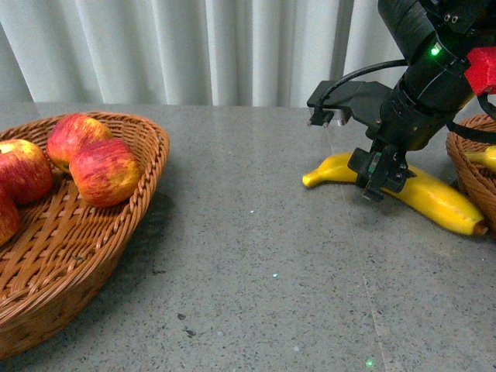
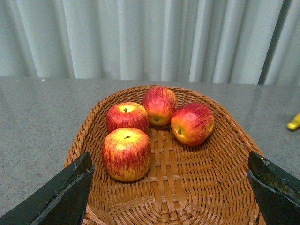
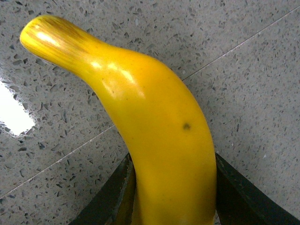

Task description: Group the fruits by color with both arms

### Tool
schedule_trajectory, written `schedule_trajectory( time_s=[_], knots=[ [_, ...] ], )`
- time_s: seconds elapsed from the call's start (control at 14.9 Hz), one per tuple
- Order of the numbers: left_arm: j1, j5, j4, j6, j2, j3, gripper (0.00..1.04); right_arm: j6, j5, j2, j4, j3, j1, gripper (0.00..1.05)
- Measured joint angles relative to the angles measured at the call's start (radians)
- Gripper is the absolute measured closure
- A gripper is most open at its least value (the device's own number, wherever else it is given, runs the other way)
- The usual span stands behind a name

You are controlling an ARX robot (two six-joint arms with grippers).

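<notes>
The grey speckled tabletop (image 1: 256,256) carries everything. The largest thing on it is the wicker basket (image 2: 220,187) that lies directly beneath the left end effector (image 2: 171,197), whose black fingers (image 2: 61,197) are spread wide and hold nothing. Four red apples (image 2: 127,153) rest inside it, ahead of those fingers, so the red side of the sort looks finished as far as these views show.

Across the tabletop, the right arm (image 1: 434,70) reaches down to a banana (image 1: 434,198) lying flat. The right end effector (image 1: 380,172) straddles its middle, with a finger (image 3: 110,197) pressed close on each flank; it seems clenched on the fruit, though the banana is not yet lifted. Just beyond that end effector, on its outer side, a second wicker basket (image 1: 469,167) holds another yellow piece (image 1: 484,157), probably a banana. My judgement: this banana is the last fruit left, needing only a lift and a short carry.

Room is generous. The stretch of tabletop between the two end effectors is open, and the left one is well apart from the right. The one edge to mind is the near rim of the second basket, which the banana's far tip nearly touches; the fruit must rise above it before crossing.
</notes>
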State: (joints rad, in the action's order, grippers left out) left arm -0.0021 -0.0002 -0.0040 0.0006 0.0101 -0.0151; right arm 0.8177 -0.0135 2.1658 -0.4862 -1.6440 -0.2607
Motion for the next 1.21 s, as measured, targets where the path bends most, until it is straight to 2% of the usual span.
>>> schedule_trajectory(
  time_s=[0.07,0.13,0.2,0.34,0.47,0.6,0.81,0.94,1.07,1.21],
  knots=[
    [0.0,0.0,0.0,0.0,0.0,0.0,0.07,-0.001,0.007,0.0,0.008,0.0,-0.002,0.64],
    [0.0,0.0,0.0,0.0,0.0,0.0,0.07,-0.009,0.025,-0.005,0.009,0.001,-0.01,0.67],
    [0.0,0.0,0.0,0.0,0.0,0.0,0.07,-0.086,0.125,-0.05,0.008,-0.002,-0.036,0.67],
    [0.0,0.0,0.0,0.0,0.0,0.0,0.07,-0.233,0.249,-0.158,0.05,-0.043,-0.023,0.67],
    [0.0,0.0,0.0,0.0,0.0,0.0,0.07,-0.367,0.36,-0.284,0.119,-0.024,0.061,0.67],
    [0.0,0.0,0.0,0.0,0.0,0.0,0.07,-0.395,0.431,-0.381,0.142,0.06,0.157,0.67],
    [0.0,0.0,0.0,0.0,0.0,0.0,0.07,-0.341,0.512,-0.441,0.174,0.218,0.344,0.68],
    [0.0,0.0,0.0,0.0,0.0,0.0,0.07,-0.24,0.514,-0.441,0.201,0.279,0.455,0.68],
    [0.0,0.0,0.0,0.0,0.0,0.0,0.07,-0.122,0.513,-0.449,0.198,0.315,0.533,0.68],
    [0.0,0.0,0.0,0.0,0.0,0.0,0.07,-0.005,0.509,-0.453,0.146,0.338,0.558,0.68]
  ],
)
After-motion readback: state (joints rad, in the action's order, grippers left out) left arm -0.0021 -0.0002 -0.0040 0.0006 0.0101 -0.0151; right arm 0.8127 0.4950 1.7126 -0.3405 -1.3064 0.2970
